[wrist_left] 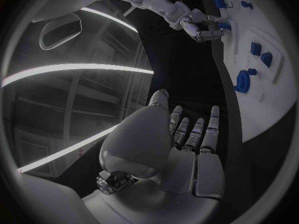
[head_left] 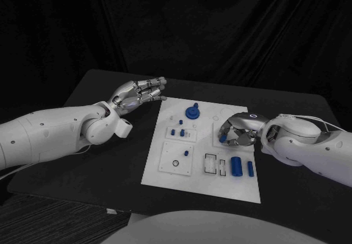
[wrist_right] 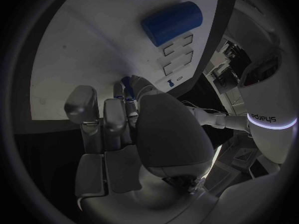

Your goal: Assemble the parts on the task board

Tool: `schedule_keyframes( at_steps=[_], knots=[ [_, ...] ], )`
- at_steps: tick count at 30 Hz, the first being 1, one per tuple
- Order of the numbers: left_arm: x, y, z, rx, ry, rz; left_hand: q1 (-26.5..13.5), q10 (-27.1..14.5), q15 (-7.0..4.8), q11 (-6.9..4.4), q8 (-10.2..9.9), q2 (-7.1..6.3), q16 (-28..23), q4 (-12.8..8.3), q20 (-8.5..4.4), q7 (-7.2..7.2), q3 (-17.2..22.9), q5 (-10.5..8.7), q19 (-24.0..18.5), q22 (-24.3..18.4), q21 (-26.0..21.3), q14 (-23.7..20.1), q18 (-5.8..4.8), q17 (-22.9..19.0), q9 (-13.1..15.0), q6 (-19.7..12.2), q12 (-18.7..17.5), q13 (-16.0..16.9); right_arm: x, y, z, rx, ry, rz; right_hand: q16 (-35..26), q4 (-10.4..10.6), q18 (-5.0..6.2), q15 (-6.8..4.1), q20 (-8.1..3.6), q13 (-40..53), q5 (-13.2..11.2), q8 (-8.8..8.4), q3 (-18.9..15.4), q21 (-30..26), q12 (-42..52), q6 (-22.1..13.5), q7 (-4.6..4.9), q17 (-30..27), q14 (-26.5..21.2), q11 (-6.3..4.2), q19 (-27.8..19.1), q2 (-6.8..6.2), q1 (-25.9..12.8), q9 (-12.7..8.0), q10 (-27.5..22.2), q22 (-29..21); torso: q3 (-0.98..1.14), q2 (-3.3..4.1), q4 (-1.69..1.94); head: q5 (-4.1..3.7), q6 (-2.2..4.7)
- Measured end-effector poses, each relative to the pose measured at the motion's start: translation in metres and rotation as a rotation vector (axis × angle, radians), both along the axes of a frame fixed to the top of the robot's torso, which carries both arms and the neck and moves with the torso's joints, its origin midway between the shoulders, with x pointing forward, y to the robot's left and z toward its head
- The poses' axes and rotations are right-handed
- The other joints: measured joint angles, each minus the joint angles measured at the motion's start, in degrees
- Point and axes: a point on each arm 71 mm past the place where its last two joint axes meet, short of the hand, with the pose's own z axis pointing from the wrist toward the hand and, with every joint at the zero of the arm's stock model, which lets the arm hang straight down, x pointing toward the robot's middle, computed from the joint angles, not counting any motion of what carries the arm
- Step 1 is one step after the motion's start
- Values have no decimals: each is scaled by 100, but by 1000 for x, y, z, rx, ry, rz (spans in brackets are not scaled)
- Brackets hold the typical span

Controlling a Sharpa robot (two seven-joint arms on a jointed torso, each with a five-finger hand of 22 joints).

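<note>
While the right hand (head_left: pixel 238 133) is curling its fingers over the task board (head_left: pixel 169 175), it is pinching a small blue part (wrist_right: pixel 126 82) at the fingertips, just above the plate's right-middle. The left hand (head_left: pixel 139 94) is hovering empty, fingers spread, beside the board's far-left edge. A large blue cylinder (head_left: pixel 236 165) is lying nearer the robot from the right hand, its long axis running near to far.

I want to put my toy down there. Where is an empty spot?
Bare black table lies near the left arm, beside the task board, whose near corner is also bare. It is crowded around the right hand and the blue parts.
</note>
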Motion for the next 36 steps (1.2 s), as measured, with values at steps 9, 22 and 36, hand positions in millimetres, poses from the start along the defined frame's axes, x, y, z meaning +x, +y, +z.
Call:
schedule_keyframes(
  at_steps=[9,22,36],
  knots=[
    [0,0,0,0,1,0,25,0,0,0,0,25,0,32,0,17,32,34,0,-14,0,0,0,0,2,17,0,0,-5,-3,5,33,-25,0,-67,-118,0,16,23,13,-207,137,164,-85,40,146,21,-86,-49,-52,-40,29,137,41,340,0,-1,-2,3,30,0],
    [0,-1,-1,0,2,-1,38,31,0,30,23,38,0,32,0,44,63,63,0,-25,0,0,0,0,5,53,26,5,-13,16,59,148,-132,31,-200,-167,0,1,3,-5,-219,139,245,-167,40,173,16,-249,-124,-52,-101,13,182,40,441,4,-3,-7,-1,102,0],
    [0,-4,-3,0,3,-3,68,65,11,65,23,68,44,71,-12,79,213,84,-592,-709,-296,-94,-135,-1,4,120,67,4,-25,75,70,224,-31,112,-200,-222,0,1,23,-28,-175,139,299,-222,10,182,22,-274,-124,-51,-121,11,182,40,482,3,0,-9,-4,366,0]
  ],
)
